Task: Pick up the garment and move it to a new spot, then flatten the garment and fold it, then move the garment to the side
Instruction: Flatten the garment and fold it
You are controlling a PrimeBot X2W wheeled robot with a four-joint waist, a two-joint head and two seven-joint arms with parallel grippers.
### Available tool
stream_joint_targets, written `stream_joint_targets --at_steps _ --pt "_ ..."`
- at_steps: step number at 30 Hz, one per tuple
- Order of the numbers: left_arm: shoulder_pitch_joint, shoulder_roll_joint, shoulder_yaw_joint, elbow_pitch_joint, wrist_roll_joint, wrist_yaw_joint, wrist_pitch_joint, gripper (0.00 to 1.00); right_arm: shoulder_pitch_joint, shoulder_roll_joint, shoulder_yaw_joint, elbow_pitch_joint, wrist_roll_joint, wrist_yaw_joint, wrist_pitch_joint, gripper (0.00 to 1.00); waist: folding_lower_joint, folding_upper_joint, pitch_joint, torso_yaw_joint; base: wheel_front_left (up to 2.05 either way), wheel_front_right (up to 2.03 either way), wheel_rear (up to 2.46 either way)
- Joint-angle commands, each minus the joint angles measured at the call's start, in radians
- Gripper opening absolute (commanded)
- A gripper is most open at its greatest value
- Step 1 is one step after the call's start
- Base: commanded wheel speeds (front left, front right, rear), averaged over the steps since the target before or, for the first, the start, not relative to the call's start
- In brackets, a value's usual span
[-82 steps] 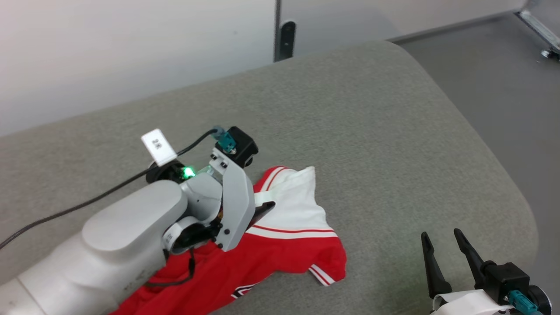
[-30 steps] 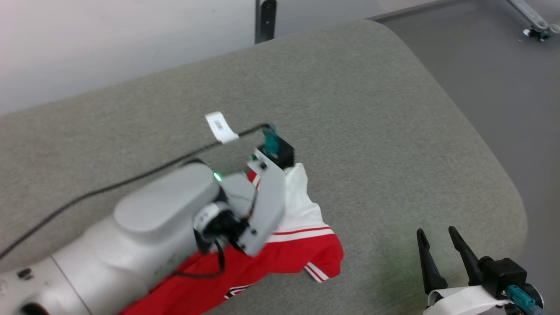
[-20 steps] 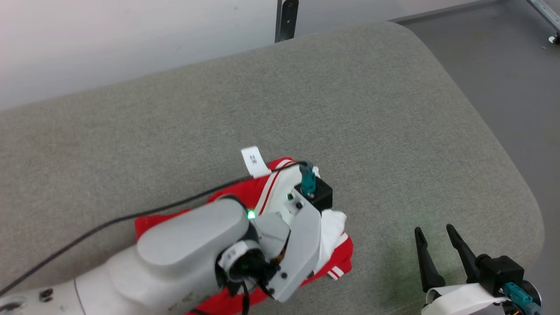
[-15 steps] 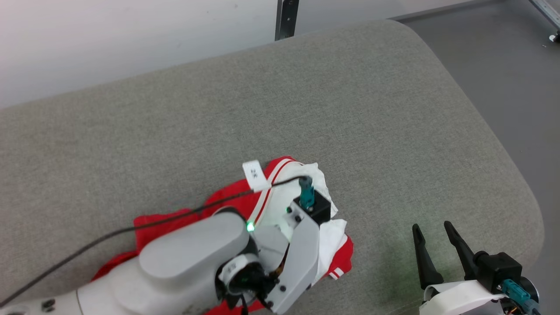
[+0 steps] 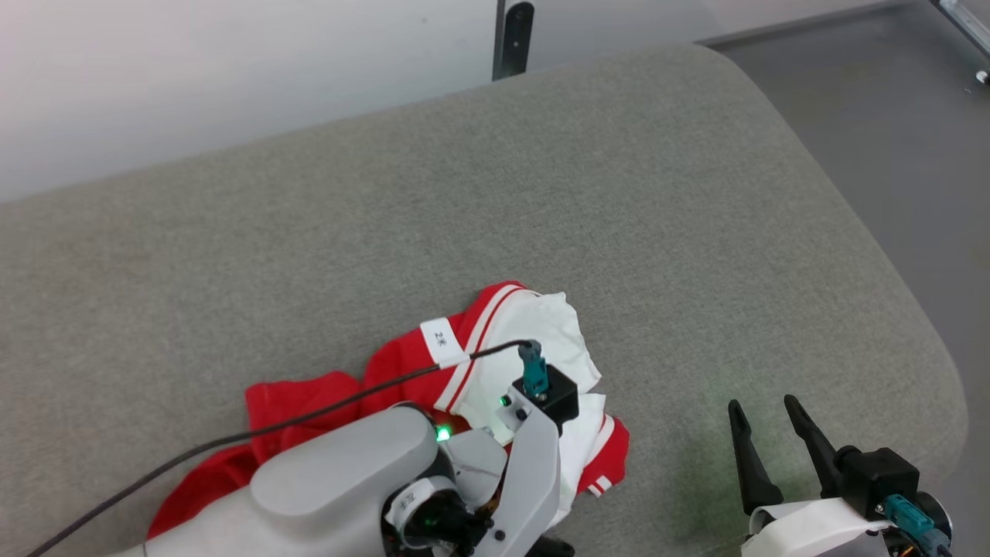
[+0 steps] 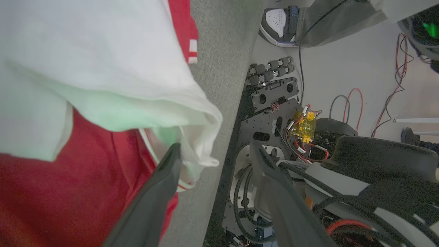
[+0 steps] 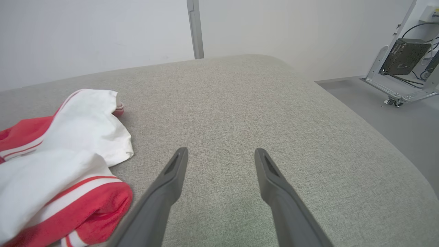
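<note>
The garment lies bunched in a red and white heap on the grey padded surface, close to its near edge. My left arm's wrist hangs over the heap and hides its lower part. In the left wrist view my left gripper is open, one finger resting against the garment's white hem, the other out past the surface's edge. My right gripper stands open to the right of the garment, nothing between its fingers. The right wrist view has the garment to the left of that gripper.
The padded surface curves down to grey floor on the right. A dark post stands at the wall behind. Below the near edge are my own base with loose wires and a person's shoe. A metal stand sits far right.
My left gripper brought the garment's white sleeve down toward the near edge, bunching the cloth, then opened and let it go. The right gripper stayed put. The camera shifted slightly.
</note>
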Motion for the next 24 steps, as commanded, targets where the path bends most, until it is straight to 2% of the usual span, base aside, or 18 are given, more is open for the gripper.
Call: stream_joint_targets --at_steps 1,6,10,15,18,24 --pt "0.008 0.002 0.014 -0.013 -0.011 0.006 -0.002 1.0 0.007 0.002 -0.008 0.004 -0.012 -0.001 -0.001 1.0 0.0 -0.0001 -0.017 0.014 0.0 0.0 0.0" --pt "-0.005 0.027 0.037 -0.05 -0.003 0.009 -0.03 1.0 0.017 0.002 -0.01 0.016 -0.035 -0.001 -0.001 1.0 0.0 -0.0001 -0.049 0.042 0.0 0.0 0.0" --pt "0.017 0.05 0.079 -0.065 0.005 0.008 -0.106 1.0 0.024 -0.002 -0.018 -0.001 -0.055 -0.001 -0.001 1.0 0.0 -0.0001 -0.077 0.067 0.0 0.0 0.0" --pt "0.05 0.07 0.14 -0.043 0.055 -0.025 -0.299 1.0 0.051 -0.019 -0.022 -0.025 -0.075 -0.001 -0.001 1.0 0.0 -0.0001 -0.121 0.107 0.0 0.0 0.0" --pt "0.091 0.064 0.179 -0.01 0.075 -0.035 -0.433 1.0 0.059 -0.031 -0.02 -0.036 -0.078 -0.001 -0.001 1.0 0.0 -0.0001 -0.152 0.133 0.0 0.0 0.0" --pt "0.165 0.065 0.237 0.043 0.129 -0.082 -0.696 1.0 0.084 -0.051 -0.012 -0.051 -0.083 -0.001 -0.001 1.0 0.0 -0.0001 -0.197 0.184 0.0 0.0 0.0"
